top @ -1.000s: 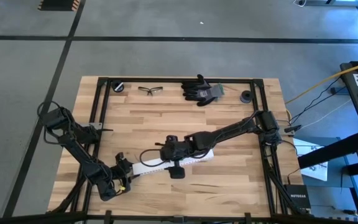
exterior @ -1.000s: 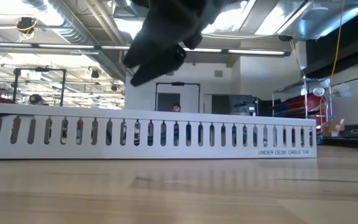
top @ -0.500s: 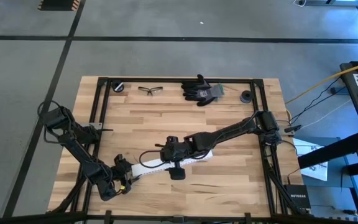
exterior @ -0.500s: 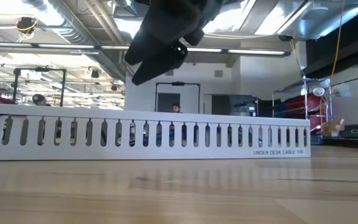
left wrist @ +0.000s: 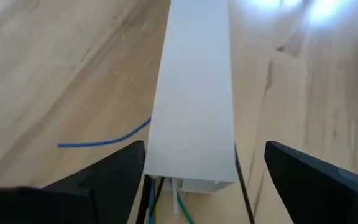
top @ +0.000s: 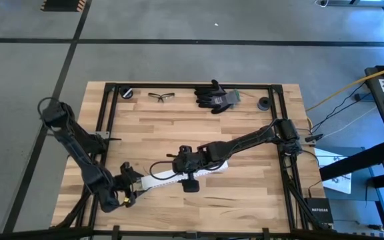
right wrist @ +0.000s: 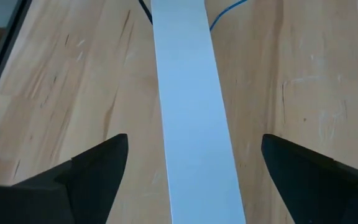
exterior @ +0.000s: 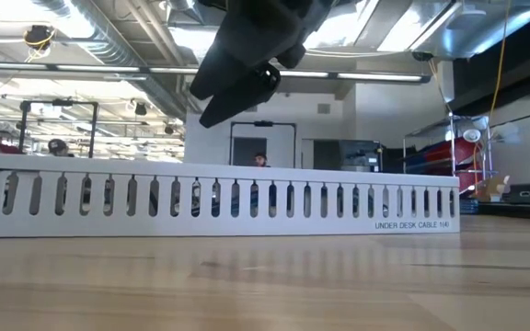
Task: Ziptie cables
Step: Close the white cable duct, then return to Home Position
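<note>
Cables (left wrist: 157, 200) showed only as short ends, dark, blue, green and pale, poking from the near mouth of the white slotted rail (top: 179, 175); the rest ran hidden inside it, under the flat white lid (right wrist: 194, 124). A thin blue wire (left wrist: 104, 140) strayed out onto the table (top: 245, 193) beside the rail. The rail lay across the middle of the table, probably so that both arms could reach an end or a side of it.

In its wrist view the left gripper (left wrist: 197, 180) stood at the rail's near end with its 2 fingers spread wide, 1 on each side of the lid, touching nothing. The right gripper (right wrist: 191, 180) hung over the rail's middle, also spread wide and empty, the lid running between its fingers. Both seemed placed to straddle the rail rather than take a cable.

The lid looked like the main obstacle: while it covered the bundle, no tie could go round the cables, and no zip tie was visible anywhere.

Along the far edge lay safety glasses (top: 161, 97), a pair of dark gloves (top: 215, 97) and 2 small dark round items (top: 126, 93), all well apart from the work. The black frame bars (top: 109, 120) bounded the arms' room at the sides.
</note>
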